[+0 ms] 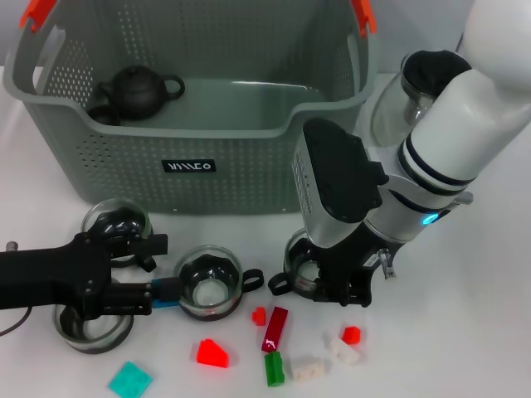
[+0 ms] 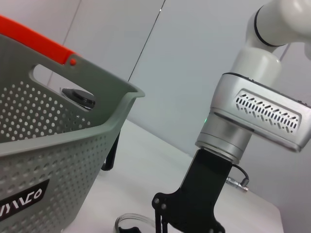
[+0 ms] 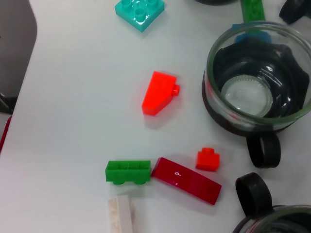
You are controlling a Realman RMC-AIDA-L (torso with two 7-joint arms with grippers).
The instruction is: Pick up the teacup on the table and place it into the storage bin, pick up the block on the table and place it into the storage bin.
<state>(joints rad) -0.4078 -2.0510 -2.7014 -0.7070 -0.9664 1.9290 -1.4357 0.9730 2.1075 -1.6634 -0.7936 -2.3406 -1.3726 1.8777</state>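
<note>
Only the head view shows a teapot (image 1: 137,89) inside the storage bin (image 1: 249,157).

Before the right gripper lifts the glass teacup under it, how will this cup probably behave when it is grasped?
The teacup under the right gripper has clear glass walls, so it is probably rigid, breakable and rather slippery. Its wide round body and flat base suggest it stands stably and should slide, not tip, if nudged. The black handle on one side may make it hang slightly unevenly.

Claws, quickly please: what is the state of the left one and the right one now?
Left claw: low over the table among the glass teacups; open and empty.
Right claw: down at another teacup; grip cannot be told.
</note>
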